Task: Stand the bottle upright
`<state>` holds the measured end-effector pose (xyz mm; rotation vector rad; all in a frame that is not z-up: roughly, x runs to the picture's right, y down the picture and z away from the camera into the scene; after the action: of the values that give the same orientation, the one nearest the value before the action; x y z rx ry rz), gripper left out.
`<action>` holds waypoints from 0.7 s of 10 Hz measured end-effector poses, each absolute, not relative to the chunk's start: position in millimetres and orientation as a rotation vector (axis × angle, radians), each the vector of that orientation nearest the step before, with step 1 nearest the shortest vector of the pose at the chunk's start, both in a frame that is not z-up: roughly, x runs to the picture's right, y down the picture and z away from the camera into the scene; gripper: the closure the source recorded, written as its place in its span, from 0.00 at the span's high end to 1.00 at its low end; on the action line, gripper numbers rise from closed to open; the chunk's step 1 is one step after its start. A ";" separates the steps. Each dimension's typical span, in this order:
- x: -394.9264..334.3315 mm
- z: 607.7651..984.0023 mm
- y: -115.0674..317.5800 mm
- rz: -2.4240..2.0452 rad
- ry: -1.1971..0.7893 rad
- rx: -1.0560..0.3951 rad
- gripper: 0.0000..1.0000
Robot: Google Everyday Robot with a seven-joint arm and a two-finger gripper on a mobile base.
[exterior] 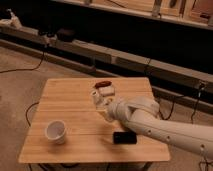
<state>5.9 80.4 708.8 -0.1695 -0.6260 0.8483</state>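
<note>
The bottle point(96, 96) shows as a small white shape in the middle of the wooden table point(65, 100), just left of the white rectangular block point(108, 90). I cannot tell whether it lies or stands. My gripper point(103, 108) is at the end of the white arm point(150, 122), which reaches in from the lower right. It sits right at the bottle's near side, and the arm hides most of it. Whether it touches the bottle I cannot tell.
A round white mug point(55, 131) stands at the table's front left. A flat black object point(124, 137) lies near the front edge under the arm. A small red-brown thing point(103, 83) lies behind the block. Cables and a dark shelf run behind the table.
</note>
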 end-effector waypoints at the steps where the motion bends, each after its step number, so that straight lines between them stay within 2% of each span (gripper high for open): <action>1: 5.9 709.9 82.2 0.862 -0.655 -0.173 0.09; 7: 4.0 725.1 93.7 0.919 -0.820 -0.197 0.09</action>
<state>4.0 93.7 725.1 -0.1970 -0.8202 0.9185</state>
